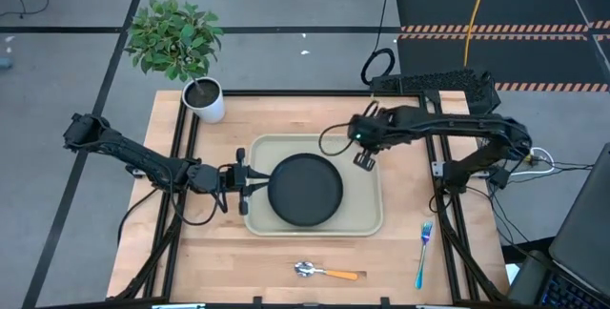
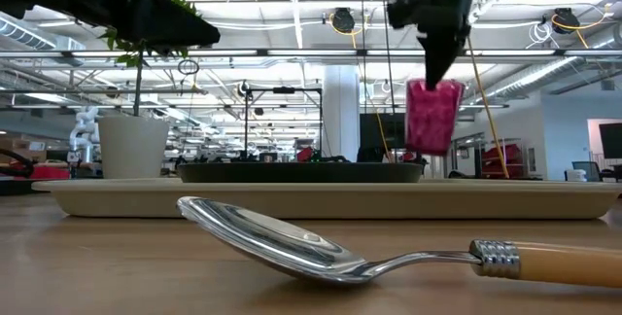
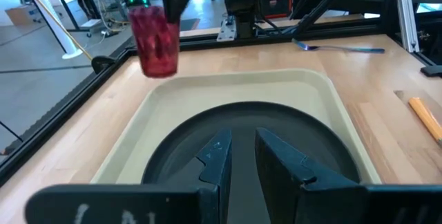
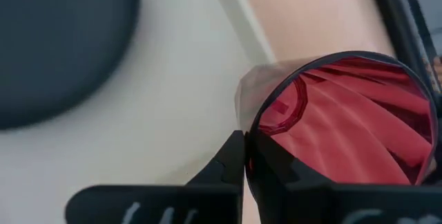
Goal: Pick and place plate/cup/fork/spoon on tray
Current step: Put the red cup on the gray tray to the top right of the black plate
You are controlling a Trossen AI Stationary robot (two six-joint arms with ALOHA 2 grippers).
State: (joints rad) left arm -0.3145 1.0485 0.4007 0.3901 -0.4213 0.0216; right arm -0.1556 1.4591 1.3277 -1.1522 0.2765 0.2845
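The right claw [image 1: 364, 159] is pinched tight on the rim of the cup [image 2: 432, 116], one finger inside the wall and one outside, and the cup hangs clear of any surface. Below it lies the bare far-right corner of the tray [image 1: 367, 218]; the tray's raised rim runs just beyond the claw on its outer side, and the wrist view shows open cream floor between the cup and the plate [image 1: 305, 190]. That plate rests on the tray, to the inner side of the right claw and a little nearer the counter's front, filling the tray's middle and leaving a strip of free floor along the right side.

The left claw [image 1: 250, 187] sits high above the opposite edge of the tray, fingers [image 3: 219, 160] a narrow gap apart and clear of the plate.

Outward from the tray, the counter [image 1: 219, 252] is open wood. The spoon [image 1: 324, 272] lies near the front edge, apart from the tray. The fork [image 1: 422, 252] lies off the tray's right front corner, close to the counter's right edge. A potted plant [image 1: 195, 71] stands at the far left corner.
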